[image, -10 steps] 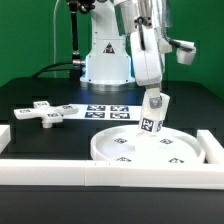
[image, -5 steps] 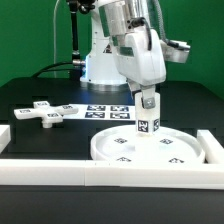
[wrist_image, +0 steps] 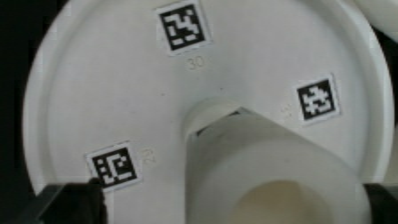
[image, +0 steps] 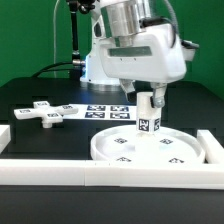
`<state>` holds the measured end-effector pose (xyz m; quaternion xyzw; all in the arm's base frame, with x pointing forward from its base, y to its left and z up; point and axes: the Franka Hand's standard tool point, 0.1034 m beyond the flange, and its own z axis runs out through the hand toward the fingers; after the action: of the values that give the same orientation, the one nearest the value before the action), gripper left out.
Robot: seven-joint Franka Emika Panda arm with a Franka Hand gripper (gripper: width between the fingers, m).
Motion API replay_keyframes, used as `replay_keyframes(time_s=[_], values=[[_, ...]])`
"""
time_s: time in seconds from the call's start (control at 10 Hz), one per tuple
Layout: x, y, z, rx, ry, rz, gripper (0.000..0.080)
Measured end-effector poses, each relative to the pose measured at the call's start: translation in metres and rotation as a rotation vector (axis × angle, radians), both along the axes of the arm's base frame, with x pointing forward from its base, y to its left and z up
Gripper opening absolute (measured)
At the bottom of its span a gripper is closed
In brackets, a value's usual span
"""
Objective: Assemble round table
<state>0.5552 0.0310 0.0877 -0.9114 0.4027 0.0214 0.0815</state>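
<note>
The short leg (image: 150, 117) is standing upright at the middle of the big round disc (image: 120, 146), which is lying on the table just in front of the marker board (image: 108, 111). The gripper (image: 147, 97) is hanging over the leg's top with its jaws spread apart, holding nothing. The leg-fitting step looks to be in progress. Next, I'd guess, comes a fresh grip on the leg to turn it tighter; the cross-shaped base (image: 44, 113) is waiting well off beside the disc.

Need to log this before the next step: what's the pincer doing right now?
Pincer: open, fingers spread either side of the short white cylindrical plastic leg standing upright on the large white rimmed round disc; not gripping it.
</note>
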Motion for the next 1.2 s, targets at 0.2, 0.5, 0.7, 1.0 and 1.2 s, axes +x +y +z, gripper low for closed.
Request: replay_keyframes(time_s=[0.2,0.5,0.7,1.0,1.2], values=[[0.002,0.002,0.003,-0.016,-0.015,0.286,0.0649],[0.007,0.002,0.004,-0.026,-0.037,0.558,0.0649],[0.006,0.002,0.004,-0.027,-0.056,0.686,0.0649],[0.01,0.002,0.001,-0.057,-0.084,1.038,0.0649],[0.015,0.004,0.003,-0.081,-0.085,1.254,0.0649]])
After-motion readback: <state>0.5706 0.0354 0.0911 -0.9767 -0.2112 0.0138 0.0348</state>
